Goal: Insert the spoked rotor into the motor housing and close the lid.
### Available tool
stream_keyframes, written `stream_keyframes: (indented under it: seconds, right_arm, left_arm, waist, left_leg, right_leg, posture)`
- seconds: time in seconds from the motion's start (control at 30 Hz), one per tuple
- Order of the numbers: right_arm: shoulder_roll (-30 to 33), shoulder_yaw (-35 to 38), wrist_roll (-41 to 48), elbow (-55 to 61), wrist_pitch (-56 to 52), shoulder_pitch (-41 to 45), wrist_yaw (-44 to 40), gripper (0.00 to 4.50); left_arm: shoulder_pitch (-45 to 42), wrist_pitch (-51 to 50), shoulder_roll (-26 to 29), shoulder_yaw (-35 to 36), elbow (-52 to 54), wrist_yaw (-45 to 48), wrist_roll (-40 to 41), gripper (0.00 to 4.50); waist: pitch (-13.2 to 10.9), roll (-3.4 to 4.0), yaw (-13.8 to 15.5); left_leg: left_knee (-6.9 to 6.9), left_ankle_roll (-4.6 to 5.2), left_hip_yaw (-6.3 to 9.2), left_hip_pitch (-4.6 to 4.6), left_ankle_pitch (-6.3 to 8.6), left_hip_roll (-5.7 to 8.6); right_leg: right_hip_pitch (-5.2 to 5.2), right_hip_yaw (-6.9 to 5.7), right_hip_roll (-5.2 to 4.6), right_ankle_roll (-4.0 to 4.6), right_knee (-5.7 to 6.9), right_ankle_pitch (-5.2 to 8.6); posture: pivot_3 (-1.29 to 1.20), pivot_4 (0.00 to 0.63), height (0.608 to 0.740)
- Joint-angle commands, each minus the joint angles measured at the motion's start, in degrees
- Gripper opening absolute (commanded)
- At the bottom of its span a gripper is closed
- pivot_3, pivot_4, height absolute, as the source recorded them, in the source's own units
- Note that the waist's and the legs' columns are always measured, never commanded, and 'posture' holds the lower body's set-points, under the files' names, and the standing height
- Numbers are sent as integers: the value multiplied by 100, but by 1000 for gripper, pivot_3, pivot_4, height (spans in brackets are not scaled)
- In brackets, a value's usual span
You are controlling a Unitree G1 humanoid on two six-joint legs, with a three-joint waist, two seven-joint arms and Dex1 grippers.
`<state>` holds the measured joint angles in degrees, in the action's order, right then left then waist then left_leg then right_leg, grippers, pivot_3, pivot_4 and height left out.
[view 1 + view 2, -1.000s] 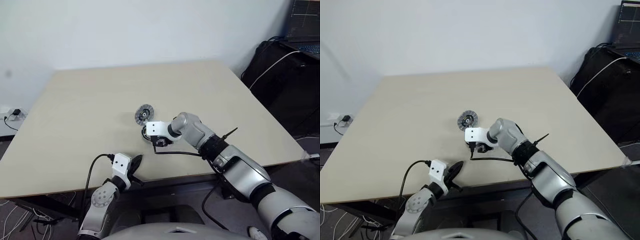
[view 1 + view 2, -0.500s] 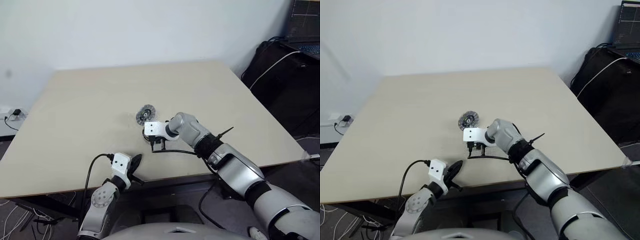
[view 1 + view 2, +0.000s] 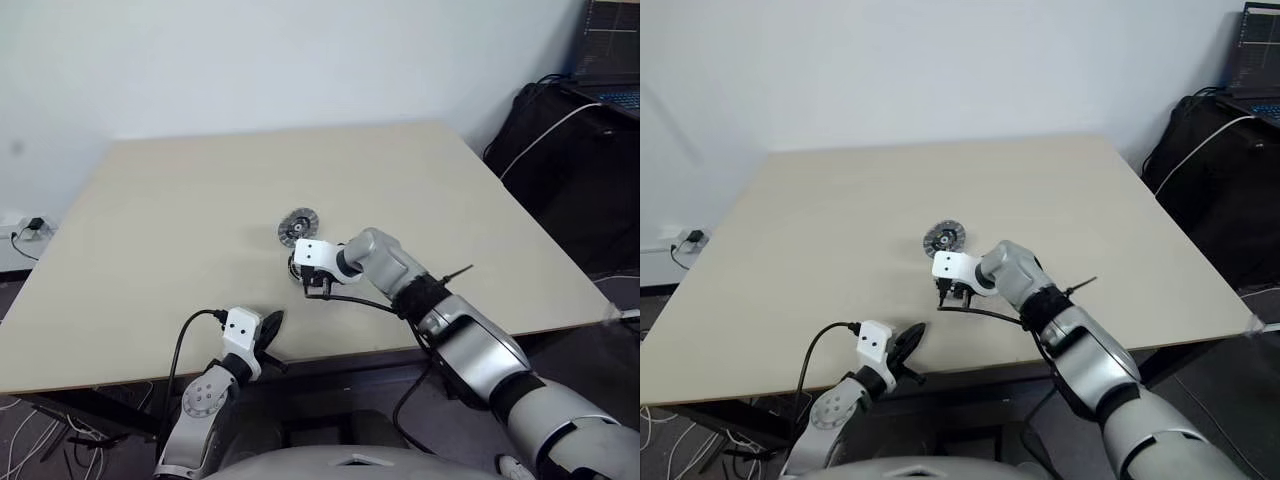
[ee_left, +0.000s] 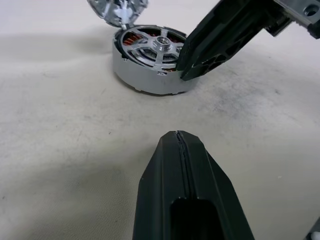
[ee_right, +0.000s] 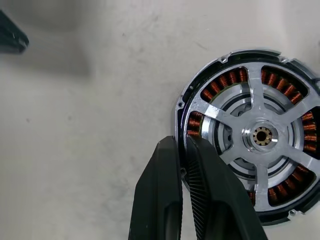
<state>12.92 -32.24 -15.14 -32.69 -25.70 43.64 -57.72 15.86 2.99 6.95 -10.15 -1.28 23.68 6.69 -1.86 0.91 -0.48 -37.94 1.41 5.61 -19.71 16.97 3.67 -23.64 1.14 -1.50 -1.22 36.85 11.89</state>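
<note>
The motor housing (image 5: 231, 78) stands on the table (image 3: 180, 200), its copper windings showing. The spoked rotor (image 5: 261, 135) sits inside it, silver spokes running to a central hub (image 4: 162, 46). My right gripper (image 5: 182, 143) reaches down at the housing's near edge and is shut on its rim, one finger outside the wall and one over the windings. The lid (image 3: 296, 226), a silvery ribbed disc, lies just beyond the housing (image 4: 150, 82). My left gripper (image 4: 178, 142) is shut and empty, hovering near the table's front edge (image 3: 271, 326), short of the housing.
A black bag (image 3: 570, 150) and a laptop (image 3: 608, 60) stand past the table's right side. A wall socket with a plug (image 3: 28, 228) is at the far left. The right arm's cable (image 3: 355, 302) hangs over the tabletop.
My right gripper has closed from half open onto the housing's rim, and its wrist has rolled a little. The lid has shifted slightly to the right. The left arm has not moved.
</note>
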Motion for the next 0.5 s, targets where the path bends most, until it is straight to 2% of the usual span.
stream_keyframes:
  seconds: [0.03, 0.27, 0.5]
  right_arm:
    - [203, 365, 226, 1034, -467, -159, -69, 17]
    - [718, 505, 447, 3169, -1713, -1032, -18, 17]
    - [906, 440, 655, 4431, -2623, -1707, 325, 17]
  left_arm:
    - [-54, 43, -24, -41, 210, -6, 9, 0]
    - [-218, 13, -48, -106, 61, 61, 36, 0]
    - [-302, 13, -28, -126, -35, 115, 67, 0]
  waist:
    - [0, 0, -1]
    - [-2, -1, -2]
    - [-8, -10, 7]
  left_leg:
    - [0, 1, 1, -2, 1, 0]
    - [0, 1, 4, -8, 2, -1]
    - [-8, 0, 5, -9, 1, -2]
  right_leg:
    - [-3, 0, 0, 3, -1, -1]
    - [-7, -4, 1, -20, -3, 15]
    - [-3, -8, 1, -25, -3, 16]
  posture:
    - [0, 0, 740]
    - [0, 0, 740]
    - [0, 0, 740]
